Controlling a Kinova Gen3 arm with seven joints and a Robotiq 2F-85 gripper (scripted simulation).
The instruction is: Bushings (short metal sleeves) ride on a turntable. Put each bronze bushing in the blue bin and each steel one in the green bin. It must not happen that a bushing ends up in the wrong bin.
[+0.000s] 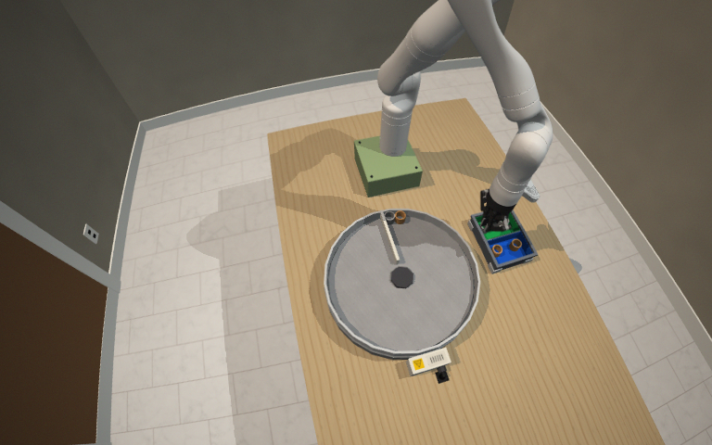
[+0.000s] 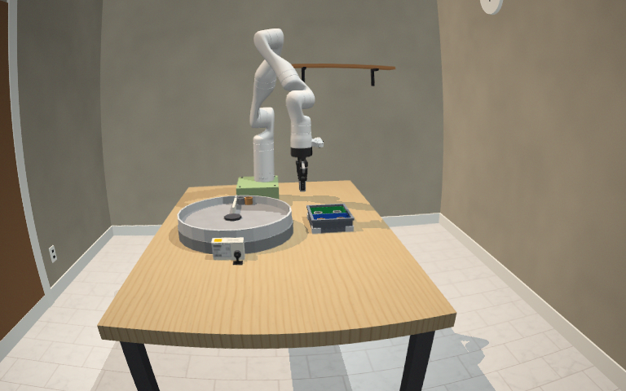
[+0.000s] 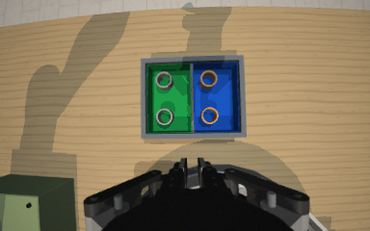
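Observation:
The round grey turntable [image 1: 367, 298] [image 2: 262, 215] carries a steel bushing [image 2: 240, 200] and a bronze bushing [image 1: 400, 221] [image 2: 249, 200] side by side near its back wall. The blue bin [image 3: 224, 98] [image 1: 507, 256] holds two upright bronze bushings, one [image 3: 208, 87] far and one [image 3: 209, 123] near in the wrist view. The green bin [image 3: 177, 100] holds two upright steel bushings, one [image 3: 164, 88] far and one [image 3: 164, 124] near in that view. My gripper [image 2: 301, 187] [image 3: 192, 166] is nearly closed, with only a narrow empty gap, and hangs above and behind the bins. In the top view it hides the green bin's bushings.
A pale guide bar [image 1: 390, 240] reaches inward from the turntable's back rim, beside the steel bushing. A dark hub [image 1: 401, 277] is at the turntable's centre. A white sensor box [image 1: 429, 361] [image 2: 227, 248] stands at its front. The green arm base [image 1: 387, 165] [image 2: 257, 189] is behind it.

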